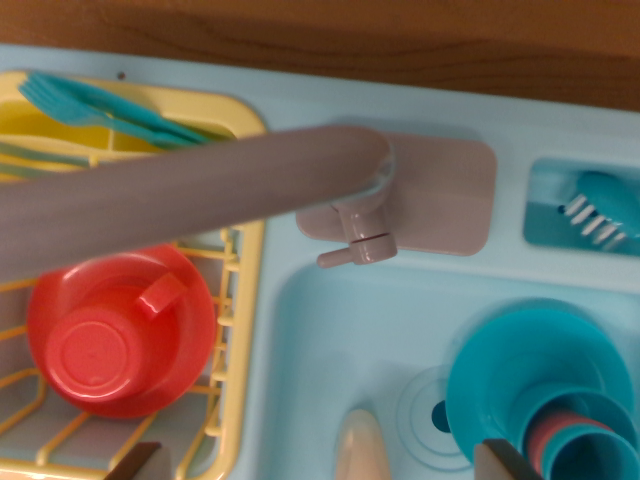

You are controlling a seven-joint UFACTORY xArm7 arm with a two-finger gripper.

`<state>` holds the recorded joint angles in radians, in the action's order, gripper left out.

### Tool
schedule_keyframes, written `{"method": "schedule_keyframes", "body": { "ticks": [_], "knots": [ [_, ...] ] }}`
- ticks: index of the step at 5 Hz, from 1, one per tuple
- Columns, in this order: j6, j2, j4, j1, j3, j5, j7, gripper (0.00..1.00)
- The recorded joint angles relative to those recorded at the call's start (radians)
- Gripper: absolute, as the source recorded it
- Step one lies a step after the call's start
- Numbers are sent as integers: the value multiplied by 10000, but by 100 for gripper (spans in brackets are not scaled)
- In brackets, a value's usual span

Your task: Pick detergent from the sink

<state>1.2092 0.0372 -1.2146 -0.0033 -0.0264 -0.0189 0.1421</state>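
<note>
Plastic dominates the wrist view: a pale blue toy sink (330, 330) with a smooth, glossy basin and rounded corners, set on a brown wood-grain surface (400, 40) along the top edge. A grey faucet (200, 195) sweeps from its flat rectangular base plate across to the wrist view's left, thick and tubular, blurred by closeness, with a small lever knob below its base. Under its spout sits a yellow wire-style drying rack (240, 300) holding a red cup (105, 350) turned upside down on a red plate, both shiny. Teal utensils (100, 105), a fork among them, lie in the rack's upper compartment. In the basin's lower right, a teal plate (520, 370) carries stacked cups in teal and pinkish red. A recessed teal tray at the wrist view's right holds a brush (600, 205) with white bristles.

At the bottom edge, between rack and plate, a cream, rounded, tapering tip pokes into view inside the basin; this appears to be the detergent (360, 450), mostly cut off.

Two dark fingertips (135, 462) of the gripper (320, 462) show at the bottom corners, spread wide apart and grasping nothing.
</note>
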Motion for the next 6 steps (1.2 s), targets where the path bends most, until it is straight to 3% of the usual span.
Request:
{"method": "schedule_keyframes", "body": {
  "ticks": [1, 2, 3, 4, 5, 6],
  "knots": [
    [0, 0, 0, 0, 0, 0, 0, 0],
    [-462, -12, 471, -35, -44, -71, 210, 0],
    [-462, -12, 471, -35, -44, -71, 210, 0],
    [-950, -24, 969, -71, -90, -145, 431, 0],
    [-950, -24, 969, -71, -90, -145, 431, 0],
    [-1392, -35, 1420, -105, -131, -213, 632, 0]
  ]
}}
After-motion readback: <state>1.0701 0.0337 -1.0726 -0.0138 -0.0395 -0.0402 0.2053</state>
